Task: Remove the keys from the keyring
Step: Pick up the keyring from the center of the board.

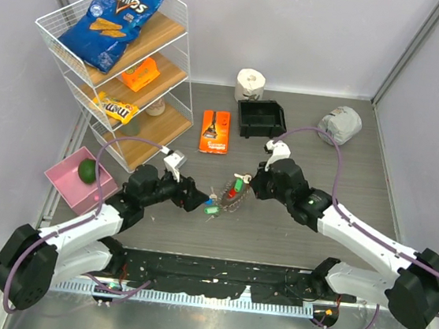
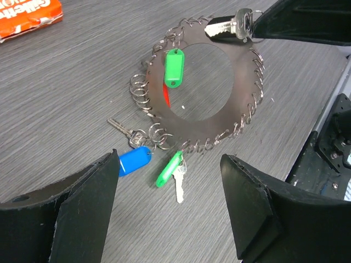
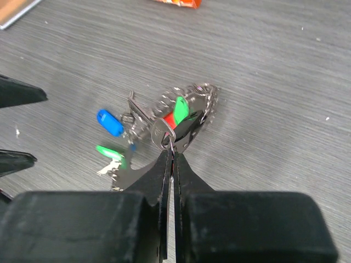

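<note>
Top view: the keyring (image 1: 228,196) hangs above the table (image 1: 323,160) between the two claws. The left claw (image 1: 201,203) is just left of it and the right claw (image 1: 250,185) is at its right edge. An orange packet (image 1: 215,131) lies well behind it.

Left wrist: the left claw (image 2: 169,159) stands wide open and holds nothing, just short of the keyring (image 2: 244,104). A blue-tagged key (image 2: 133,160) and a green-tagged key (image 2: 168,169) trail from the ring's near rim. Another green tag (image 2: 174,67) lies over its hole. At the far rim the right claw (image 2: 296,22) pinches a silver key (image 2: 225,27).

Right wrist: the right claw (image 3: 170,159) is closed tight on the silver key (image 3: 160,133), which is still on the keyring (image 3: 200,104). A red tag (image 3: 169,121) sits just beyond it.
</note>
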Robot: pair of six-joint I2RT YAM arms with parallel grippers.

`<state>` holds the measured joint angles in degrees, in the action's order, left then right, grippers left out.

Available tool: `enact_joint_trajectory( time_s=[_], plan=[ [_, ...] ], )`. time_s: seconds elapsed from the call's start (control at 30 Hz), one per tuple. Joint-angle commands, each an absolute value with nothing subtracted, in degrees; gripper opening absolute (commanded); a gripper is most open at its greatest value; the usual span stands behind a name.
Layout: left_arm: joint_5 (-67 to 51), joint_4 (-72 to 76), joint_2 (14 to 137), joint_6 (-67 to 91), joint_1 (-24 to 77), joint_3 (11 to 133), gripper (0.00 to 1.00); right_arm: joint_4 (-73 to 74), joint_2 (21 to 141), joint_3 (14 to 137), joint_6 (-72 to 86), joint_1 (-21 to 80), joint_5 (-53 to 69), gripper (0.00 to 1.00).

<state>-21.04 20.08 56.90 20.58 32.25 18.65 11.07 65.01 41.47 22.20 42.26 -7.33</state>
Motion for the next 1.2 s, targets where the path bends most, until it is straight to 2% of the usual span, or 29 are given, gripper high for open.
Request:
enact_joint_trajectory(
  time_s=[0.0,0.43,0.9,1.17],
  plan=[
    [-24.78,25.57,57.04,20.92,32.52,20.57,0.8,7.99,62.4,41.92,20.83,42.54,-6.24,0.05],
    [-21.89,21.81,60.45,17.32,35.77,21.79,0.64,10.45,64.42,44.03,23.99,42.45,-9.75,0.05],
    [-17.32,6.87,76.1,9.32,41.83,35.41,0.66,15.91,67.85,47.46,21.62,42.36,-15.64,0.05],
    [-17.4,5.8,77.52,9.23,42.45,36.91,0.65,16.26,68.11,51.67,20.48,42.01,-15.38,0.05]
  ],
)
